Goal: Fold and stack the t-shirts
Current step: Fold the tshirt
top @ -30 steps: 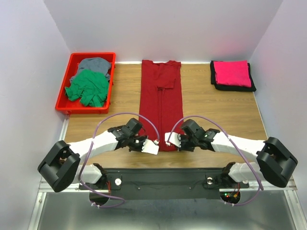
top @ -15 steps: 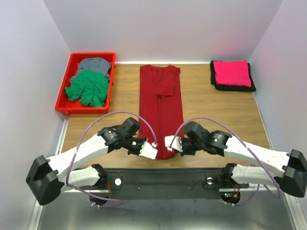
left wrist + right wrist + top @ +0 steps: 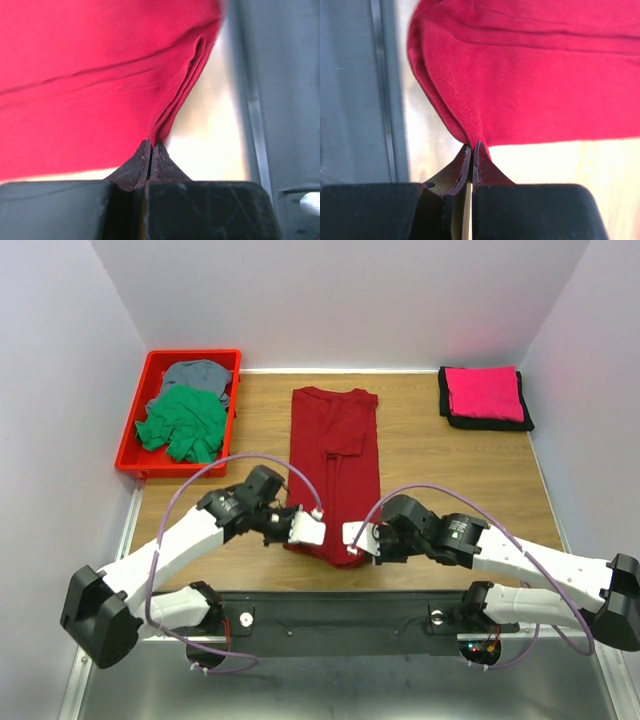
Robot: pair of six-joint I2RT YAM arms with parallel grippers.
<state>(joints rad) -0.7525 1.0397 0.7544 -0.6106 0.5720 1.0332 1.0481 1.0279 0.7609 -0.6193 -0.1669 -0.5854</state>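
Wood of the table [image 3: 450, 470] under everything. Down the middle, 12 to 6 o'clock, the dark red t-shirt [image 3: 335, 455], sleeves tucked in to make a narrow strip. At 10 o'clock, the red tray [image 3: 128, 462] holding the green t-shirt [image 3: 183, 425] and grey t-shirt [image 3: 198, 373], crumpled, waiting their turn. At 2 o'clock, the pink t-shirt [image 3: 485, 392] folded on the black t-shirt [image 3: 490, 425]: the stack to join. Near 6 o'clock, hem bunched and raised off the wood. Clamped tight on 1 hem corner each: left gripper [image 3: 151, 147], right gripper [image 3: 471, 150], close together. Looks like set-up for carrying the hem toward 12, folding the strip.
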